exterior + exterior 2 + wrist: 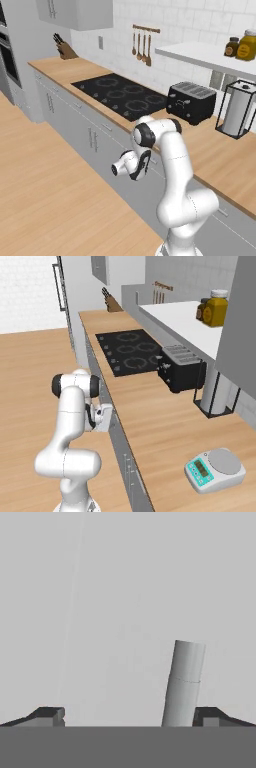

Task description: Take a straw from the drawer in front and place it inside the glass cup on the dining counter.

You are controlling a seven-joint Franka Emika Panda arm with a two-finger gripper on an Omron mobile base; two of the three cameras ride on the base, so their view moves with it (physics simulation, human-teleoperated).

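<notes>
The drawer is closed, and its flat light-grey front lies close ahead in the hand view. Its small silver bar handle stands between my finger tips, close to the right one. My gripper is open with its jaws wide apart and nothing gripped. In the right base view the gripper reaches up against the cabinet front just under the wood top. The left base view has the hand low at the cabinet face. The straw, the glass cup and the dining counter are out of view.
On the wood top are a black cooktop, a black toaster, a paper towel holder and a kitchen scale. A knife block stands at the far end. Jars sit on a white shelf.
</notes>
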